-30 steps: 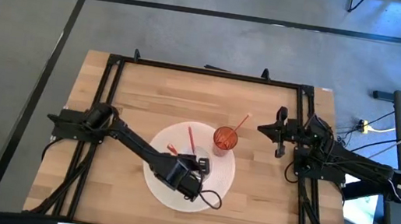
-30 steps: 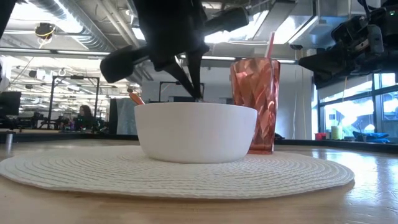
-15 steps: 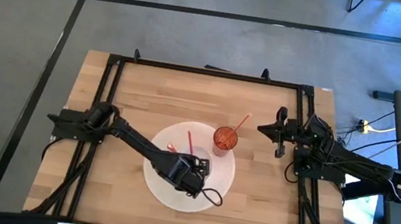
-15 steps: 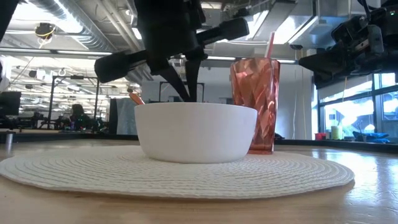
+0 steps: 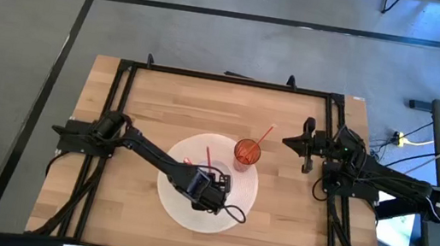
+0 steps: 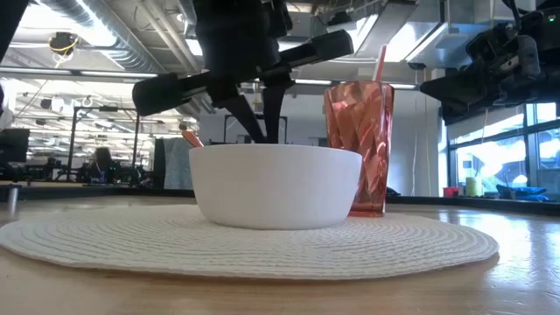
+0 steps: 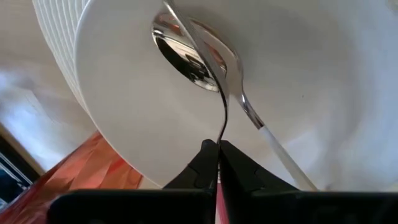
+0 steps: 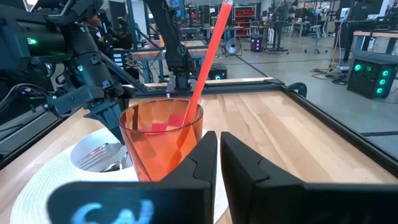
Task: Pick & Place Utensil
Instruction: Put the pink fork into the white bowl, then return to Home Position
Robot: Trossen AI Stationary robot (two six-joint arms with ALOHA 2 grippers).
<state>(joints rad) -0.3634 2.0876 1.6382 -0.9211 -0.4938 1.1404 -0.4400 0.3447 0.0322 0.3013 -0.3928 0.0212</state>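
A white bowl (image 6: 276, 188) stands on a round white placemat (image 5: 175, 210), with a red tumbler (image 5: 247, 152) holding a red straw just beyond it. A shiny metal spoon (image 7: 186, 56) lies in the bowl, beside a second utensil with a white handle (image 7: 280, 155). My left gripper (image 7: 218, 152) reaches down into the bowl (image 7: 323, 62) and is shut on a fork. In the high view the gripper (image 5: 210, 184) hides most of the bowl. A thin red utensil (image 5: 208, 153) sticks up out of the bowl toward the far side. My right gripper (image 5: 291, 142) waits, shut, to the right of the tumbler. My left gripper pinches the fork's thin handle neck (image 7: 222, 127) between its two fingers, just above the fork's head. The fingers come from above, pointing down into the white bowl (image 6: 267, 131). The spoon's bowl end rests on the white bowl's inner wall.
The tumbler (image 6: 359, 149) stands close to the bowl's right side, its straw leaning toward the far right. Bare wooden table lies around the placemat, and a black frame (image 5: 226, 79) runs along the table's edges. In the right wrist view the tumbler (image 8: 161, 143) stands directly ahead of the right gripper (image 8: 219, 146).
My left gripper has come down a little and has turned about its own axis, staying down inside the bowl. The bowl, the tumbler and the right arm have kept still.
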